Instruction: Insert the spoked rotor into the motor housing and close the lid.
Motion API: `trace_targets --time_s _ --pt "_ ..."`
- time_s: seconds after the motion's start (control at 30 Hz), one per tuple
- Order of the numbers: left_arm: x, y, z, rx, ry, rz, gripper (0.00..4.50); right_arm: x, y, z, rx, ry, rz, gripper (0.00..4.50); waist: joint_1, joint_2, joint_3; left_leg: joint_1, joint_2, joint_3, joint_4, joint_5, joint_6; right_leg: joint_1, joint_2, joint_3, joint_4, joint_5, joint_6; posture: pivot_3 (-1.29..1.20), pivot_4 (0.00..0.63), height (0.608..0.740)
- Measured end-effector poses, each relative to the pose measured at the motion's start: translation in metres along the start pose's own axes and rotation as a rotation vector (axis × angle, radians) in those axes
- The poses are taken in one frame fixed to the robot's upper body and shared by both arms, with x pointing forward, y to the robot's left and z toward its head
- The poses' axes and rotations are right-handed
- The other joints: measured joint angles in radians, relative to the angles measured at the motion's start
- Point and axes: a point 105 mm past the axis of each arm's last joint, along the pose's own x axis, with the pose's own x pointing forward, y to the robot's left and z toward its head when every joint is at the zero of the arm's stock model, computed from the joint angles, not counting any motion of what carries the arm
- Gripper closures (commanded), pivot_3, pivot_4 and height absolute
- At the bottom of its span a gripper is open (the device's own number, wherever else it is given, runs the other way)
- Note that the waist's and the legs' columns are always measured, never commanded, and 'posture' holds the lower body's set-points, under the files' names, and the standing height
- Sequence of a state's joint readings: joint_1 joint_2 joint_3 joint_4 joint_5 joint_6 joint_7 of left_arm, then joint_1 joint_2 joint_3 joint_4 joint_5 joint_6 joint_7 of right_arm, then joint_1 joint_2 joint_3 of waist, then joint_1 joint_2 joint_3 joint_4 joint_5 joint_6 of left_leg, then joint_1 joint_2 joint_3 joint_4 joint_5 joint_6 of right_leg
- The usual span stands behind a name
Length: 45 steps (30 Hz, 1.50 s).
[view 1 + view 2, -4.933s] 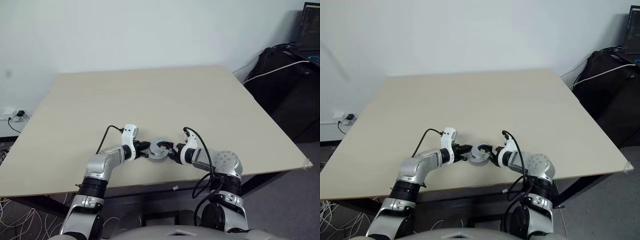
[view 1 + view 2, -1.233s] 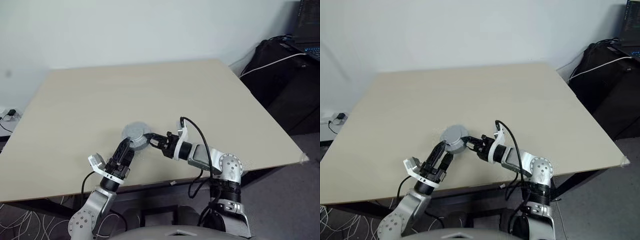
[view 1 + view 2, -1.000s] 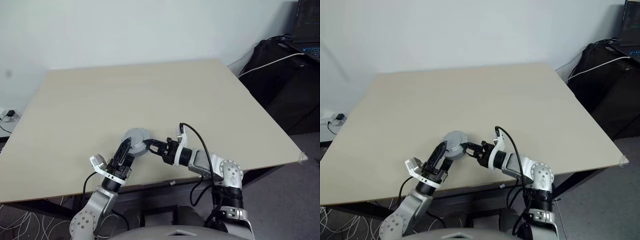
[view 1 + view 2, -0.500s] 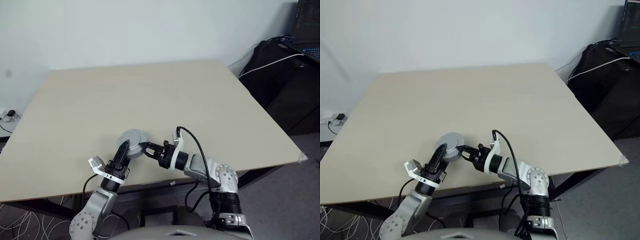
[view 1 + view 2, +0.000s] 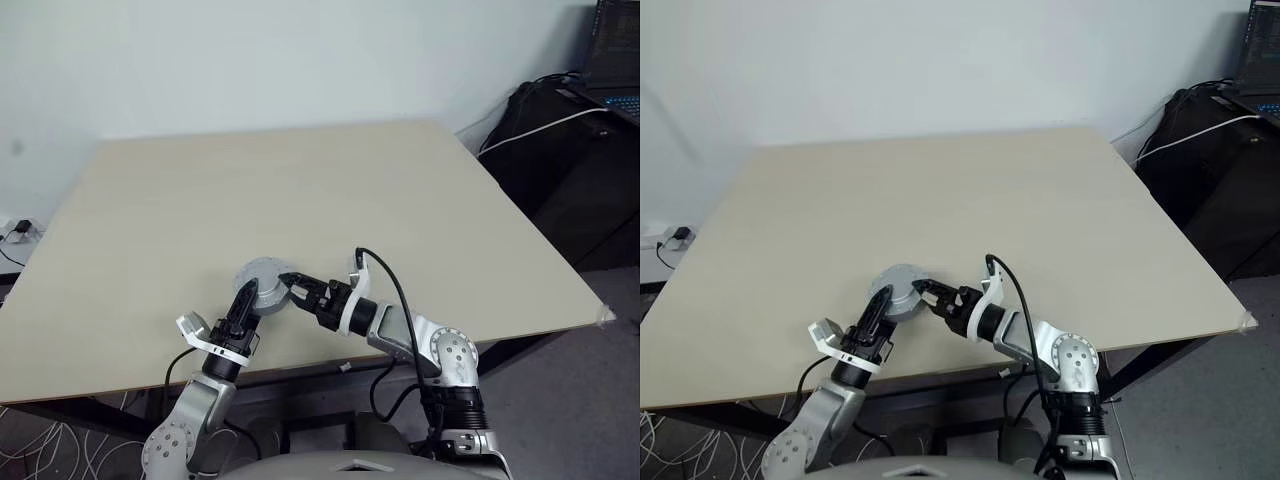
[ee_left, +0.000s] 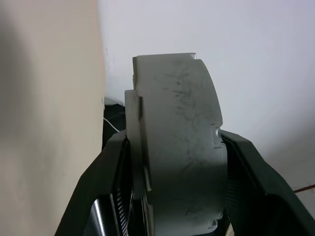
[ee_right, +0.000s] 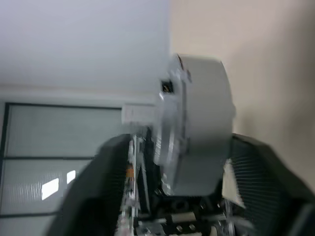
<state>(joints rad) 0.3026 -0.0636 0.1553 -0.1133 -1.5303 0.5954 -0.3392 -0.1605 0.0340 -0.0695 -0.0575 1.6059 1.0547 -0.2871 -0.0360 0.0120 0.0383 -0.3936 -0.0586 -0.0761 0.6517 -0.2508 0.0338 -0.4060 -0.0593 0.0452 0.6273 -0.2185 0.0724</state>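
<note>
Surface: pale beige wooden tabletop [image 5: 400,200] against white wall | Item: grey round metal motor assembly with lid [image 5: 262,283], held above the table's near edge | left gripper [image 5: 244,298]: clamped on its rim | right gripper [image 5: 290,283]: fingers spread apart beside it

Silver arms, black jaws, black cables

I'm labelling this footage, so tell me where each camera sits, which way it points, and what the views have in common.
Head eyes: on the robot's head, looking down over the table; both arms show, with the left gripper and right gripper at the grey round assembly.
Left wrist: along its own fingers, clamped on the assembly.
Right wrist: along its own fingers, spread beside it.
Shared: the assembly.
</note>
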Motion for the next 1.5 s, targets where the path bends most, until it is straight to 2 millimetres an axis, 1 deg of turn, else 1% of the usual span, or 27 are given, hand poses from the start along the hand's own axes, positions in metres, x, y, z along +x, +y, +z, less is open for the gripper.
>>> trace_targets --time_s 0.03,0.17,0.27,0.3,0.37,0.47,0.5,0.6,0.67,0.77,0.9,0.97,1.03,1.13,1.2,1.3,1.43,1.5 --pt "0.0 0.001 0.001 0.002 -0.006 0.005 2.41 -0.002 0.0 0.003 -0.002 -0.017 0.002 0.01 0.0 0.0 0.0 0.0 0.0 0.0 0.0 0.0 0.0 0.0 0.0 0.0 0.0 0.0 0.0 0.0 0.0 0.74" --pt "-0.001 0.004 0.006 0.034 -0.038 0.031 2.41 -0.011 -0.006 0.019 -0.026 -0.114 -0.03 0.0 0.002 0.0 0.0 0.0 0.0 0.0 0.0 0.0 0.0 0.0 0.0 0.0 0.0 0.0 0.0 0.0 0.0 0.74" --pt "0.0 0.007 0.014 0.058 -0.083 0.054 2.41 -0.02 -0.015 0.033 -0.063 -0.193 -0.079 0.0 0.004 0.0 0.0 0.0 0.0 0.001 0.001 0.0 0.0 0.0 0.0 0.0 0.0 0.001 0.0 0.0 0.0 0.74" --pt "0.001 0.008 0.017 0.065 -0.097 0.065 2.41 -0.023 -0.017 0.037 -0.084 -0.212 -0.095 0.0 0.006 0.0 0.0 0.0 0.0 0.001 0.001 0.0 0.0 0.0 0.0 0.0 0.0 0.001 0.0 0.0 0.0 0.74" --pt "0.006 0.011 0.027 0.104 -0.142 0.095 2.41 -0.031 -0.021 0.041 -0.194 -0.223 -0.141 0.0 0.01 0.0 0.0 0.0 0.0 0.001 0.002 0.0 0.0 0.001 0.0 0.0 0.0 0.002 0.0 0.0 0.0 0.74" --pt "0.021 0.002 0.048 0.157 -0.234 0.075 2.41 -0.039 -0.027 0.041 -0.379 -0.215 -0.208 0.0 0.016 -0.001 0.0 0.0 0.0 0.001 0.004 0.001 0.0 0.002 0.001 0.0 0.0 0.003 0.001 0.0 0.0 0.74" --pt "0.029 -0.003 0.057 0.179 -0.272 0.062 2.41 -0.041 -0.028 0.04 -0.46 -0.212 -0.234 0.0 0.018 -0.001 -0.001 0.0 0.0 0.001 0.005 0.001 0.0 0.003 0.001 0.0 0.0 0.004 0.001 0.0 0.0 0.74" --pt "0.044 -0.011 0.079 0.209 -0.37 0.055 2.41 -0.041 -0.032 0.029 -0.641 -0.168 -0.26 0.0 0.022 -0.003 -0.002 0.004 0.0 0.002 0.006 0.001 0.001 0.008 0.001 0.0 -0.001 0.003 0.004 0.0 0.0 0.74" --pt "0.049 -0.007 0.093 0.215 -0.43 0.09 2.41 -0.041 -0.036 0.024 -0.736 -0.153 -0.269 0.0 0.024 -0.006 -0.003 0.006 -0.001 0.002 0.007 0.0 0.001 0.01 0.001 0.001 -0.002 0.002 0.007 0.0 0.0 0.74" --pt "0.056 0.006 0.109 0.206 -0.489 0.166 2.41 -0.041 -0.038 0.021 -0.859 -0.146 -0.275 0.0 0.026 -0.011 -0.002 0.01 -0.001 0.002 0.007 0.0 0.001 0.011 0.001 0.0 -0.002 0.002 0.007 0.0 0.0 0.74" --pt "0.072 0.018 0.108 0.188 -0.478 0.215 2.41 -0.041 -0.038 0.022 -0.961 -0.159 -0.274 0.0 0.035 -0.017 -0.001 0.01 -0.001 0.001 0.008 0.0 0.001 0.011 0.001 0.0 -0.002 0.003 0.007 0.0 0.0 0.74" --pt "0.082 0.023 0.106 0.182 -0.458 0.234 2.41 -0.042 -0.041 0.02 -0.993 -0.15 -0.287 0.0 0.04 -0.02 -0.002 0.01 -0.001 0.001 0.008 0.0 0.001 0.011 0.001 0.0 -0.002 0.003 0.007 0.0 0.0 0.74" --pt "0.09 0.028 0.104 0.177 -0.433 0.257 2.41 -0.043 -0.047 0.016 -1.003 -0.133 -0.302 0.0 0.04 -0.021 -0.002 0.01 -0.001 0.001 0.007 0.0 0.001 0.012 0.001 0.0 -0.002 0.004 0.006 0.0 0.0 0.74" --pt "0.098 0.035 0.104 0.185 -0.417 0.296 2.41 -0.045 -0.054 0.014 -0.994 -0.126 -0.321 0.0 0.039 -0.021 -0.002 0.01 -0.001 0.001 0.007 0.0 0.001 0.013 0.002 0.0 -0.001 0.004 0.005 0.0 0.0 0.74" --pt "0.102 0.038 0.104 0.194 -0.409 0.317 2.41 -0.045 -0.053 0.015 -0.995 -0.13 -0.32 0.0 0.039 -0.021 -0.002 0.01 -0.001 0.001 0.007 0.001 0.0 0.013 0.002 0.0 -0.001 0.004 0.005 0.0 0.0 0.74" --pt "0.104 0.044 0.107 0.208 -0.426 0.364 2.41 -0.046 -0.054 0.017 -0.999 -0.14 -0.33 0.0 0.04 -0.021 -0.002 0.01 -0.001 0.001 0.007 0.001 0.0 0.013 0.002 0.0 -0.001 0.004 0.005 0.0 0.0 0.74" --pt "0.097 0.054 0.112 0.225 -0.455 0.435 2.41 -0.046 -0.054 0.017 -0.997 -0.148 -0.337 0.0 0.04 -0.021 -0.002 0.01 -0.001 0.001 0.007 0.001 0.0 0.012 0.001 0.0 -0.001 0.006 0.003 0.0 0.0 0.74" --pt "0.098 0.055 0.112 0.231 -0.452 0.449 2.41 -0.045 -0.054 0.017 -0.995 -0.149 -0.337 0.0 0.042 -0.022 -0.002 0.01 -0.001 0.001 0.007 0.001 0.0 0.012 0.001 0.0 -0.001 0.006 0.003 0.0 0.0 0.74"
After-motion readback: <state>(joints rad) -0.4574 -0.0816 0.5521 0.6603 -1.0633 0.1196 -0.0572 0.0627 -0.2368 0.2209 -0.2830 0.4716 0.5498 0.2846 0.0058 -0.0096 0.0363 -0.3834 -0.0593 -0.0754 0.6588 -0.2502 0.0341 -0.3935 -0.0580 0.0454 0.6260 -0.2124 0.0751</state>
